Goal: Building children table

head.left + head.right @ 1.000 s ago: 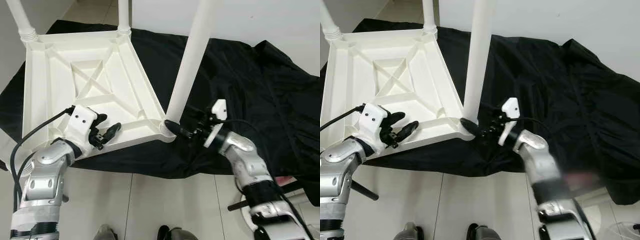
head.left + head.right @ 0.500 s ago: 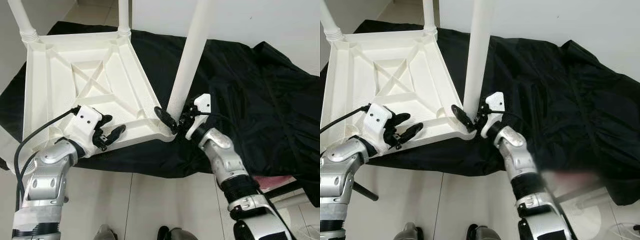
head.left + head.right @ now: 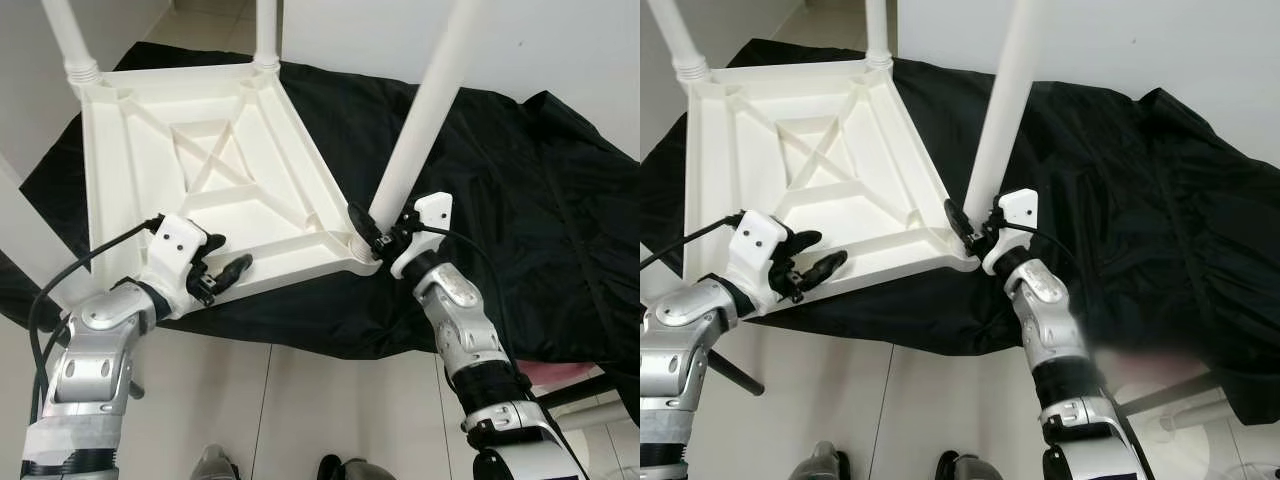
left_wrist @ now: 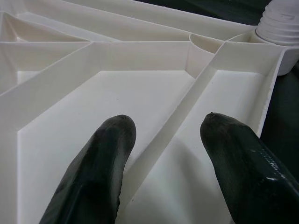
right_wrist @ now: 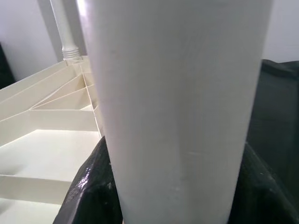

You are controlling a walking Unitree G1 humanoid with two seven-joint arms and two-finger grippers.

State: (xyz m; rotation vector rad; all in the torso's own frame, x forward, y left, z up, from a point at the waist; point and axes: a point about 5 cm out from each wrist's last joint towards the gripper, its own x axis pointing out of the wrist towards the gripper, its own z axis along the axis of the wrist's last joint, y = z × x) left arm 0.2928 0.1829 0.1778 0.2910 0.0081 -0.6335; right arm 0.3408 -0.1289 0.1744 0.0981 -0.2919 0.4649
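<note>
Two hands work the upturned white plastic children's table [image 3: 200,190]: right hand [image 3: 385,232] has just clasped the near white leg [image 3: 420,130]; left hand [image 3: 215,272] gapes wide, bracing for tightening.

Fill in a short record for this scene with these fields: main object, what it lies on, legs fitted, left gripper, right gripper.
main object: white plastic table top, lying upside down with its ribs showing
what it lies on: black cloth
legs fitted: four white legs visible standing in corners; the near-right leg is tilted
left gripper: left gripper open, fingers astride a rib at the near edge
right gripper: right gripper closed around the base of the near-right leg
</note>
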